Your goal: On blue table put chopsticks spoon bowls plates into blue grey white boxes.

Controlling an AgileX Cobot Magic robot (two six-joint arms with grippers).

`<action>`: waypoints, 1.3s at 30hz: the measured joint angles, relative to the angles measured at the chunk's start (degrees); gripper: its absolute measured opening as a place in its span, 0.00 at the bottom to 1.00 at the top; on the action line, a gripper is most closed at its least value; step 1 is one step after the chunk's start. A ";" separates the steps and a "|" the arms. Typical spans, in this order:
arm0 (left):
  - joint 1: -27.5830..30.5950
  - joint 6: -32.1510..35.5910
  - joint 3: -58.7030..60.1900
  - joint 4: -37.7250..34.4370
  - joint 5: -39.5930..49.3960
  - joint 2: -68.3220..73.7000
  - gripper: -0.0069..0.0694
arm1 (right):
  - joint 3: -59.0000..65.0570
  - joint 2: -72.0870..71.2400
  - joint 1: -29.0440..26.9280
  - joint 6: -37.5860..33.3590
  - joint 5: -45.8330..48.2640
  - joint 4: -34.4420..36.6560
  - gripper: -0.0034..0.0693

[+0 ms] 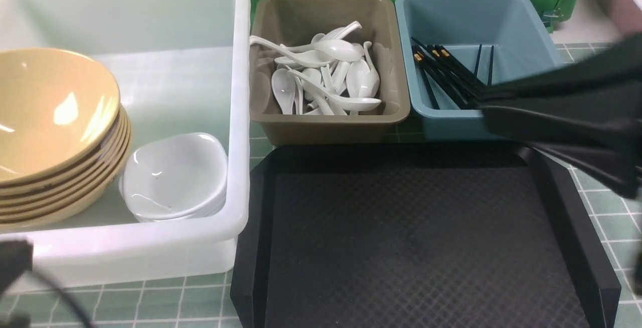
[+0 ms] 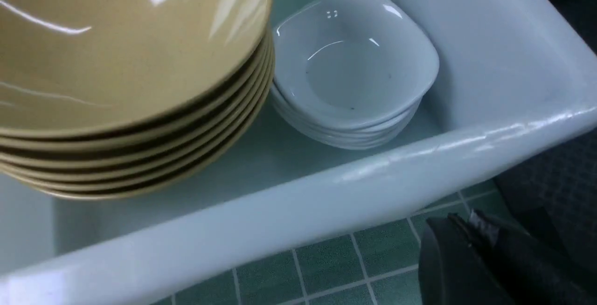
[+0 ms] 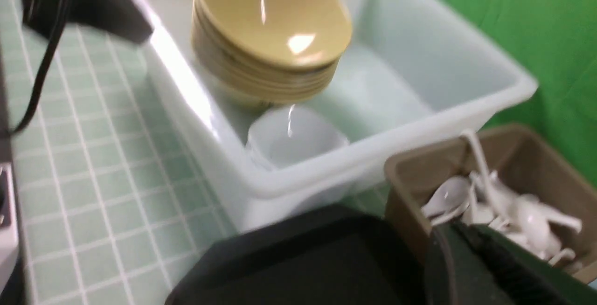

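three boxes loaded on the blue bench (image 1: 609, 212): white box (image 1: 150, 248) holds the tan bowls (image 1: 55, 132) stack with white plates (image 1: 173, 177) just beside it; grey box (image 1: 328, 117) holds the spoons (image 1: 326, 74); blue box (image 1: 476, 22) holds the chopsticks (image 1: 444, 69). black tray (image 1: 416, 237) sits in front. left hand (image 2: 480, 244) closed, holding nothing visible, just outside the white box. right hand (image 3: 471, 258) closed, empty, over tray near the blue box.

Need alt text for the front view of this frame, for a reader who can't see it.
Three boxes stand behind an empty black tray on a blue table: a white box with stacked tan bowls and white plates, a grey box of spoons, a blue box with chopsticks. The right arm crosses in front.
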 joint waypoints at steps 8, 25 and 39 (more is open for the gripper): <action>0.00 -0.15 11.98 0.00 -14.18 -16.88 0.09 | 13.09 -11.48 0.00 3.21 -16.48 0.11 0.15; 0.00 -0.15 13.16 0.00 -18.48 -19.25 0.09 | 15.86 -11.87 0.00 3.41 -16.60 0.15 0.18; 0.00 -0.15 13.26 -0.04 -18.23 -19.25 0.09 | 22.84 -15.58 -3.39 5.71 -20.31 0.22 0.11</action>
